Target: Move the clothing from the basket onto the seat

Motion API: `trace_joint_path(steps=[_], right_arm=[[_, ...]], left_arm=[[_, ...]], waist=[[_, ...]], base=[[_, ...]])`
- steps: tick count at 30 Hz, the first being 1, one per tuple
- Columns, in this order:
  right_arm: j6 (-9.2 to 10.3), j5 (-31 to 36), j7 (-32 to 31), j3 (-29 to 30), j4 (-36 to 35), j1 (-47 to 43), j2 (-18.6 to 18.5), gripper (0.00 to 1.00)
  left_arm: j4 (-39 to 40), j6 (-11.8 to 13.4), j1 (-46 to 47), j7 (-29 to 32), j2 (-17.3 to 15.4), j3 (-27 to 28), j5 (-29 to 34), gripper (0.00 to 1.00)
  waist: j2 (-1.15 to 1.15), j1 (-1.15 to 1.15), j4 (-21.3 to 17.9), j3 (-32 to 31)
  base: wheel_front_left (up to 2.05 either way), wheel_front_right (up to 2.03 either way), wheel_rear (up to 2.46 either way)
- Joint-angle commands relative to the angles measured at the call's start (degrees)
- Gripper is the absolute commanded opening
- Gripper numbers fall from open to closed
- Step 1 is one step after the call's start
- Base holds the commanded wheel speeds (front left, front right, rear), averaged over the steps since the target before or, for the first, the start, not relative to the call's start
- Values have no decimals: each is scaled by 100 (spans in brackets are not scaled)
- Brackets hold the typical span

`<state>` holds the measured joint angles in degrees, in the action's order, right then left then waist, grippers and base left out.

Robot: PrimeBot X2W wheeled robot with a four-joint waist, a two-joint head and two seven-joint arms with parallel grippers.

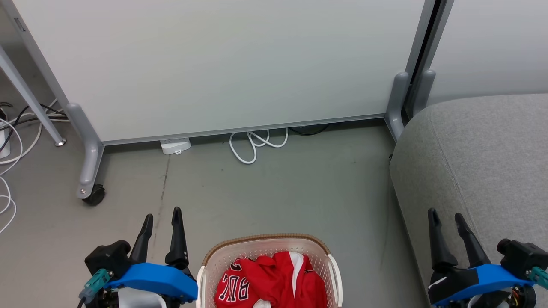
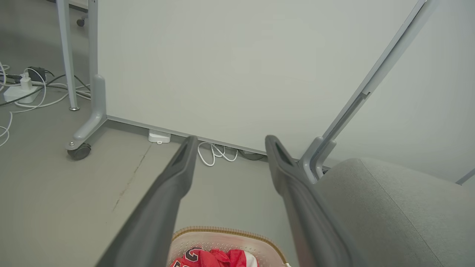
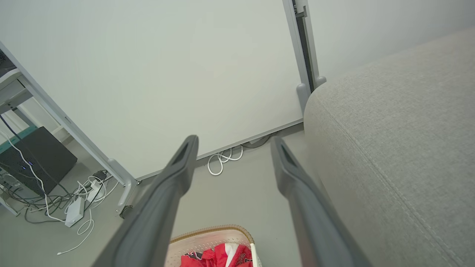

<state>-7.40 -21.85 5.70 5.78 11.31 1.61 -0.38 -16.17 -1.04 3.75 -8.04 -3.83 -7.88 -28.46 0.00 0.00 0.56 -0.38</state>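
Two grippers: you have both at the bottom of the head view, the left gripper (image 1: 162,214) at lower left and the right gripper (image 1: 445,213) at lower right, dark fingers pointing up the frame.
Left gripper state: jaws spread wide with nothing between them. It stands over bare floor (image 1: 278,192), just left of the basket.
Right gripper state: jaws equally wide apart, holding nothing. In the head view its fingers overlap the near part of the seat.
Basket (image 1: 265,236): bottom centre of the head view, between your two grippers and cut off by the lower edge. Cream perforated walls, brown woven-look rim, a white handle on each side.
Clothing (image 1: 274,278): red, bunched inside the basket. There is a white stripe near the top of the heap and black-and-white lettering on its left part. All the red you can see lies within the rim.
Seat (image 1: 483,162): grey fabric filling the right side of the frame, with a rounded corner at upper right and one stitched seam running down it. A strip of floor separates it from the basket.
Cable (image 1: 252,147): white and looped, upper centre, at the foot of the panel. A small white box (image 1: 175,146) sits just to its left.
Panel (image 1: 222,64): pale partition across the top of the frame on grey feet, with a black caster (image 1: 95,194) at the left one.
Far left edge: more white and dark cables (image 1: 13,128) on the floor.
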Motion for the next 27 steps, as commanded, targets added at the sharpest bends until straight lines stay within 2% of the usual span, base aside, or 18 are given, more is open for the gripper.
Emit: trace_joint_path(steps=[1, 12, 27], right_arm=[[-9, 159, 50, -20, -70, -11, -49, 100], [-11, 754, 170, -59, -78, -47, -58, 100], [-12, 1476, 337, -79, -107, -79, -68, 100]], left_arm=[[32, -16, 116, -55, -55, -24, 142, 100], [-46, -114, 83, -233, -96, -105, 599, 100], [-201, -126, 75, -439, -77, -125, 1158, 100]], waist=[[0, 0, 0, -2], [0, 0, 2, -11], [0, 0, -2, -28]], base=[[0, 0, 0], [0, 0, 0], [0, 0, 0]])
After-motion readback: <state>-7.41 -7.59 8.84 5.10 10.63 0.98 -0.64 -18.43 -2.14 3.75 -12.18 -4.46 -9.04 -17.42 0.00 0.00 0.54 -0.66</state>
